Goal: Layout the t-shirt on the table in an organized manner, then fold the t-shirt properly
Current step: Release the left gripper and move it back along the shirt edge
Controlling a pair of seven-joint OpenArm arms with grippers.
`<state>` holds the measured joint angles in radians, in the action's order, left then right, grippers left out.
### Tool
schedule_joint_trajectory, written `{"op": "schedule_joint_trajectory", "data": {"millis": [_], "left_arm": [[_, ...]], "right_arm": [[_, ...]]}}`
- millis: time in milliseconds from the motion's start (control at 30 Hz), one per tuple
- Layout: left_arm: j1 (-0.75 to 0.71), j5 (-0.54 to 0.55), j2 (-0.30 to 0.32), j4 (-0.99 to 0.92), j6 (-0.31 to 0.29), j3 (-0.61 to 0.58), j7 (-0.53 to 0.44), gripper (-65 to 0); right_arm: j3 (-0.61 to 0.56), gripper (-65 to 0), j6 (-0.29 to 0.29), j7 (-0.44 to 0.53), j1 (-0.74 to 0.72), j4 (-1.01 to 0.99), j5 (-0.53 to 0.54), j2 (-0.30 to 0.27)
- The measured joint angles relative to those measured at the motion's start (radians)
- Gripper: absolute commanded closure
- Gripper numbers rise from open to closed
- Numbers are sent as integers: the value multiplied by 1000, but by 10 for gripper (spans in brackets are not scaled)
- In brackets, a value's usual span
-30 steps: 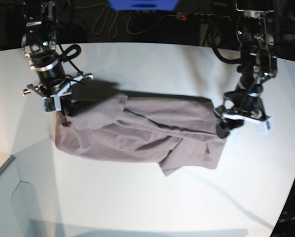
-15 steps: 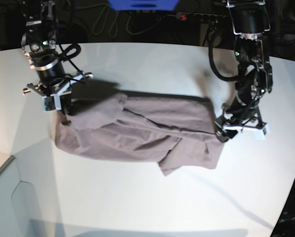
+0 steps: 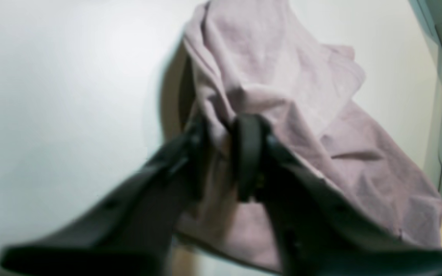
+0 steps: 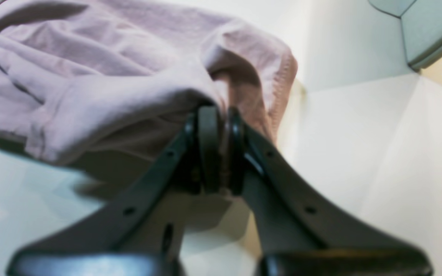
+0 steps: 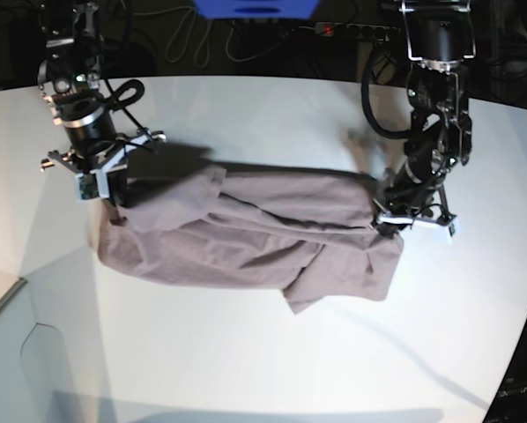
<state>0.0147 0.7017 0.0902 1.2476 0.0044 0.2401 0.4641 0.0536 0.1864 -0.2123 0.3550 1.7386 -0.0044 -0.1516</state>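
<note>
T-shirt [image 5: 255,238] cloth fills the nearest part of both wrist views, soft, light and heavily wrinkled, so it should drape and sag wherever it is not supported, and thin folds may slip from a narrow pinch. In the right wrist view the right gripper [image 4: 218,147] sits at centre frame with its jaws pressed close on a bunched edge of the t-shirt [image 4: 129,92], next to a stitched hem that curls over at upper right. In the left wrist view, which is blurred, the left gripper [image 3: 225,153] at centre frame has its jaws drawn narrow around a ridge of the t-shirt [image 3: 282,88]; cloth shows between them, so it looks like a grip.

Farther off, in the base view, the garment lies crumpled in a long band across the middle of the table [image 5: 263,352], one flap hanging lower at centre right. The right gripper [image 5: 112,210] holds its left end; the left gripper [image 5: 389,225] is at its right end.

My judgement: seams and hems at corners are the firmest places to hold, being thicker than single cloth. Pulling the two ends apart gently should flatten the folds; a sharp tug risks the fabric sliding free.
</note>
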Motion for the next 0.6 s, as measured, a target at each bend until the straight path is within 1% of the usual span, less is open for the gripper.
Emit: {"op": "schedule_joint_trajectory", "data": {"millis": [33,67,133,233,433,533,600], "left_arm": [[-2,0,0,12,1,0,6,-4],[-6,-1,0,31,1,0,7,0],[-24,2,-3,81,3,0,7,-9],[-86,3,-26,191,0,5,3,0],[-223,5,-23,411,0,17,-1,0],[-299,37,-33,480,-7,36,-14,0],[-351,49,-44,481,-3,38,-14,-1]], "right_arm": [[0,0,0,0,0,0,0,0],[0,0,0,0,0,0,0,0],[-1,0,0,0,0,0,0,0],[-1,0,0,0,-1,0,0,0],[3,0,0,-1,-2,0,0,0],[3,0,0,-2,-3,0,0,0],[4,0,0,3,-5,0,0,0]]}}
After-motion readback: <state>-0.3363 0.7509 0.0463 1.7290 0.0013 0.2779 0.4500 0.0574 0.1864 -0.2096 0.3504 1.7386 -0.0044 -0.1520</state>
